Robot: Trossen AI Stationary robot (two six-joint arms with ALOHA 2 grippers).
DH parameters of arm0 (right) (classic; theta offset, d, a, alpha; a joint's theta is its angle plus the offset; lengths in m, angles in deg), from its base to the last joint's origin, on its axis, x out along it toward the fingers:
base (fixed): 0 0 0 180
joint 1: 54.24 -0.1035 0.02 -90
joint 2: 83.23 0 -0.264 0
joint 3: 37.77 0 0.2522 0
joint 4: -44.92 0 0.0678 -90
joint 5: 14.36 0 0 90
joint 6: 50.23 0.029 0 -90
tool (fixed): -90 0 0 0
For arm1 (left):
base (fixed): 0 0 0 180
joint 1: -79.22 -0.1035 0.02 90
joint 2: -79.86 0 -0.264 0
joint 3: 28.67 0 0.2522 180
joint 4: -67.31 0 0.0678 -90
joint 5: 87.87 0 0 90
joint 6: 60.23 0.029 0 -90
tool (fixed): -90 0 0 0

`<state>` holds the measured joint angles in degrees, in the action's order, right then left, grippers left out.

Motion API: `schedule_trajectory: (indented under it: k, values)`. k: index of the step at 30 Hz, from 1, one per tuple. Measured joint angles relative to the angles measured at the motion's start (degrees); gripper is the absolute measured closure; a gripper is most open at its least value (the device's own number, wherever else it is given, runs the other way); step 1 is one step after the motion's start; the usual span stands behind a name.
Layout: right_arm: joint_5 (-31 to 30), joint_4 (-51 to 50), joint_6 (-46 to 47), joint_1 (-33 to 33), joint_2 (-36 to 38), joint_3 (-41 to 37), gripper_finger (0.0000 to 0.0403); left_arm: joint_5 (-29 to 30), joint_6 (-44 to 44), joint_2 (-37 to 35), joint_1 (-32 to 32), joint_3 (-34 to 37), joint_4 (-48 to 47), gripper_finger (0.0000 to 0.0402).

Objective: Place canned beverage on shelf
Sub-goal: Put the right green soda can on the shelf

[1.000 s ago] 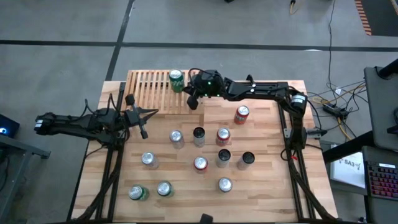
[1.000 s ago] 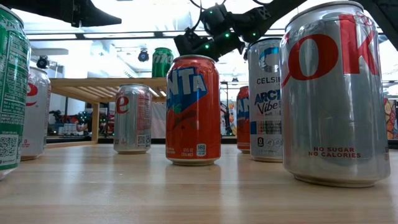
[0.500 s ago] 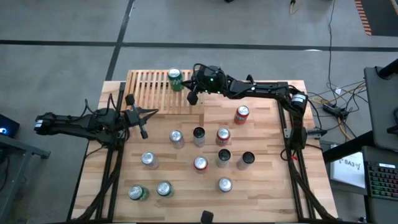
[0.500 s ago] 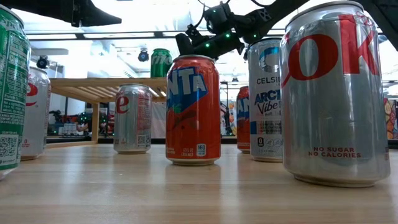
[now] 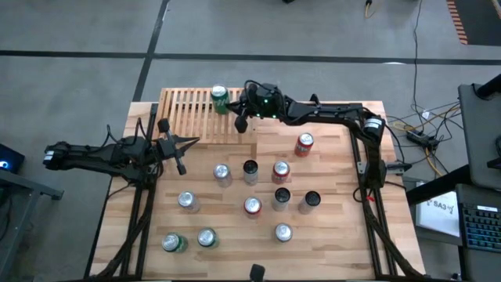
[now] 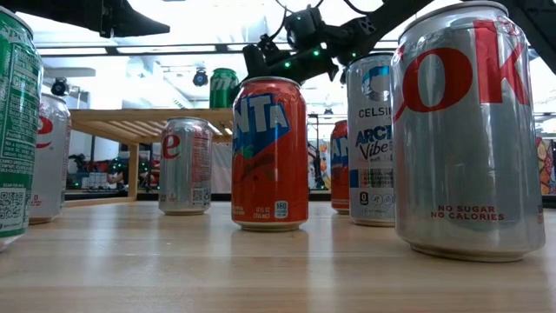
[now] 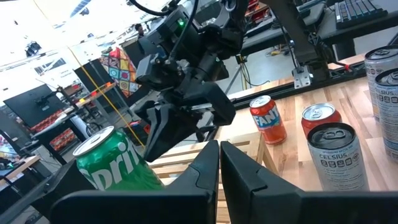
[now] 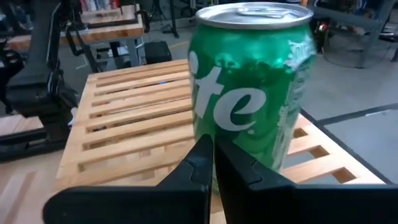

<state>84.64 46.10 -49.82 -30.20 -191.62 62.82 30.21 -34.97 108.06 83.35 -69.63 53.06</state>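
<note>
A green Sprite can [image 5: 220,99] stands upright on its base near the right end of the light-wood slatted shelf [image 5: 186,114], at the table's far left. My right gripper [image 5: 241,122] is shut. It reaches in from the table's right and stops close beside the can's right side, with the can [image 8: 249,93] straight ahead of its fingertips in the right wrist view. My left gripper [image 5: 190,142] is shut and empty. It waits level at the table's left, just in front of the shelf. My right gripper comes at the green can level from the table's right, its shut fingertips [image 8: 200,153] in front of the can's side wall [image 8: 236,130]. I cannot tell whether the tips touch the can. The can stands upright on the shelf slats.
Several cans stand on the table nearer than the shelf, among them a red Fanta can [image 5: 304,144], a dark-topped can [image 5: 250,167] and a green can [image 5: 173,243] at the near left. The shelf's slats left of the Sprite can [image 5: 176,106] are bare.
My right gripper has stayed shut beside the green can. Its fingers have tipped up a little, and it has drawn slightly toward the table's far edge.
</note>
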Motion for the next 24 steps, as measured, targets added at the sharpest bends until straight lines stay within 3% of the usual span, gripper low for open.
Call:
schedule_trajectory:
  k: [24]
  values:
    - [-1.54,5.09,1.57,-0.50,-1.46,0.00,0.0394,0.00,0.40,0.34,0.01,0.00,0.00,0.0401]
